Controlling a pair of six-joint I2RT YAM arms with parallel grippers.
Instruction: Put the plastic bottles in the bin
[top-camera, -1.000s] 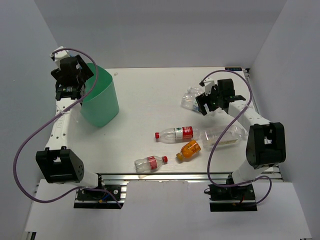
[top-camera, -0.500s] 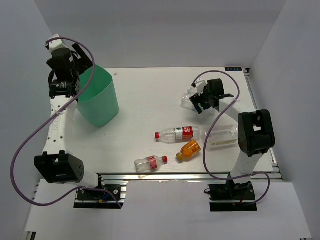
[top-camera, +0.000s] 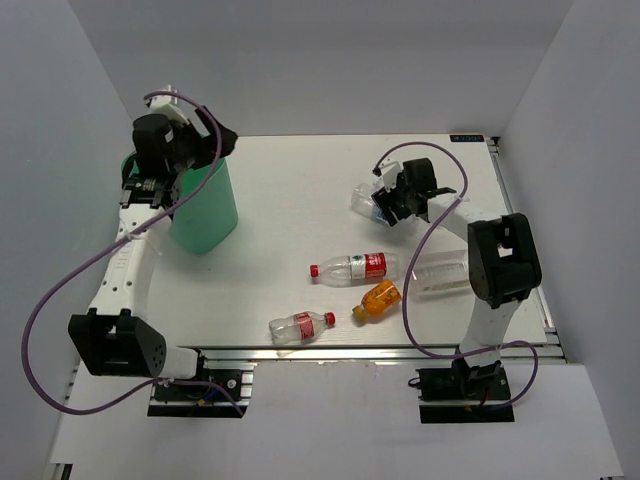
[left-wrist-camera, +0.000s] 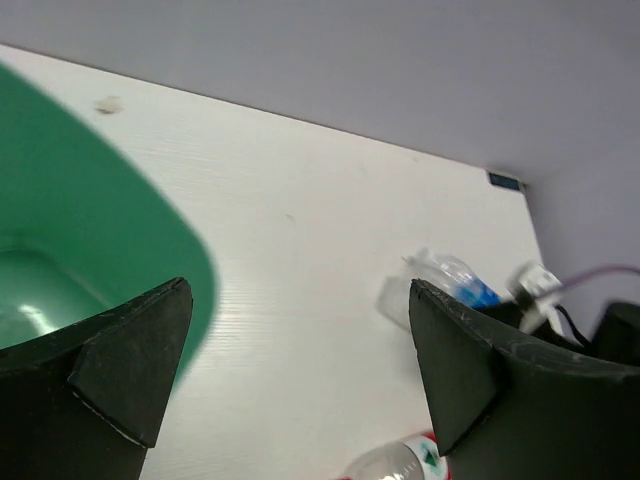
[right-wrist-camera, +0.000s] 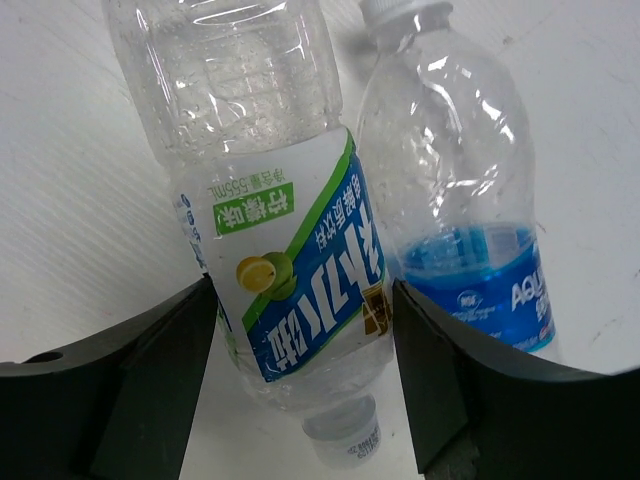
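1. Grey matte walls (top-camera: 300, 60) box in a white table (top-camera: 290, 190) with a faint streaky grain.
2. At the far left of the table stands the bin (top-camera: 205, 215). It is smooth mint-green plastic, rounded-square at the rim and narrowing toward its base. The left wrist view catches a glossy patch of its inside.
3. The left gripper (left-wrist-camera: 300, 290) hangs above the bin's rim. Its two black, wedge-shaped fingers are spread wide with nothing between them.
4. The right gripper (right-wrist-camera: 302, 290) sits low over the far right-centre of the table. Its dark fingers press on either side of the green-white bottle (right-wrist-camera: 275, 230), a clear, faintly ribbed cylinder wrapped in a shiny label, with its white cap toward the wrist camera.
5. The blue bottle (right-wrist-camera: 460, 200) lies just beside it, seemingly touching. It is clear and slightly dented, with a blue band and a white cap at the end away from the camera.
6. Four more bottles lie on their sides nearer the arms, all outside the bin:
   - The red bottle (top-camera: 355, 267) is long, with its red cap pointing left.
   - The plain bottle (top-camera: 440, 272), just to its right, is wide, squarish and label-free.
   - The orange bottle (top-camera: 377, 300) is stubby and lies just in front of those two.
   - The small red bottle (top-camera: 302, 325) lies near the front edge, with its cap pointing right.
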